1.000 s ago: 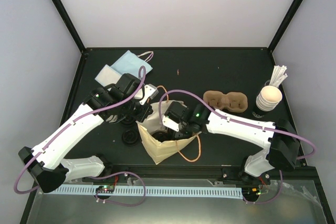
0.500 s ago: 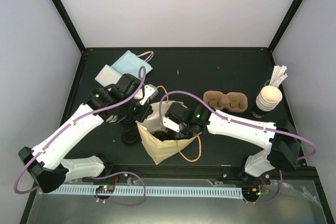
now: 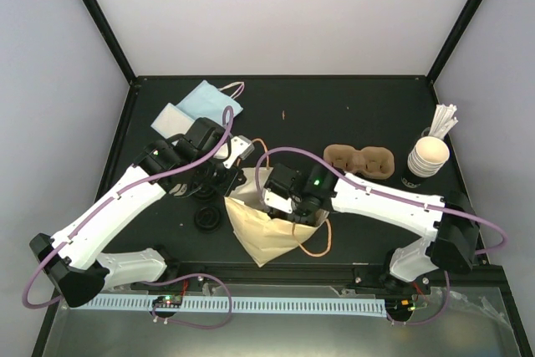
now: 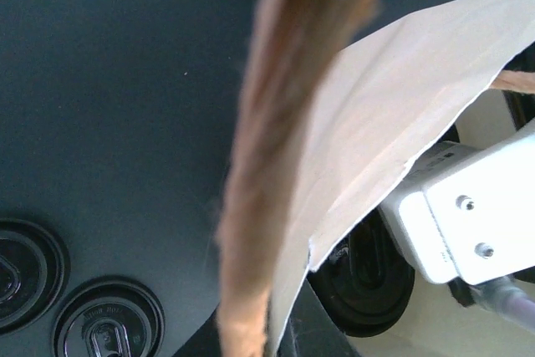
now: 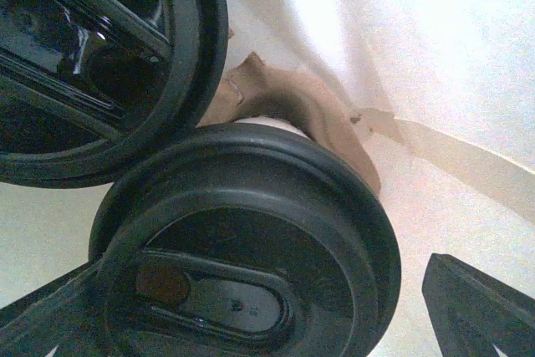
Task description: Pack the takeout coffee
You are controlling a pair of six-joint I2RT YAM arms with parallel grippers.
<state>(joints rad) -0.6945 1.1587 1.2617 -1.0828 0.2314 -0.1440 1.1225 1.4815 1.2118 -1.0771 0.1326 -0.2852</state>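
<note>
A cream paper bag (image 3: 267,236) lies at the table's middle front. My left gripper (image 3: 235,175) is shut on the bag's paper rim at the mouth's left side. Reaching into the bag's mouth, my right gripper (image 3: 294,209) stands open. In the right wrist view the takeout coffee (image 5: 251,240) shows from above as a black lid. It sits between the spread fingers of that gripper (image 5: 251,311), and the right finger (image 5: 476,307) is clear of it. A second black lid (image 5: 100,56) sits beside it in the bag.
A brown two-cup carrier (image 3: 359,160) sits right of the bag. A stack of cups with white sticks (image 3: 429,155) stands at the far right. Loose black lids (image 3: 206,219) lie left of the bag, and blue and white folded bags (image 3: 201,104) at the back left.
My right gripper's jaws have opened wider inside the bag. The bag has shifted slightly right, and its front wall now hides the inside from above. The left arm holds still.
</note>
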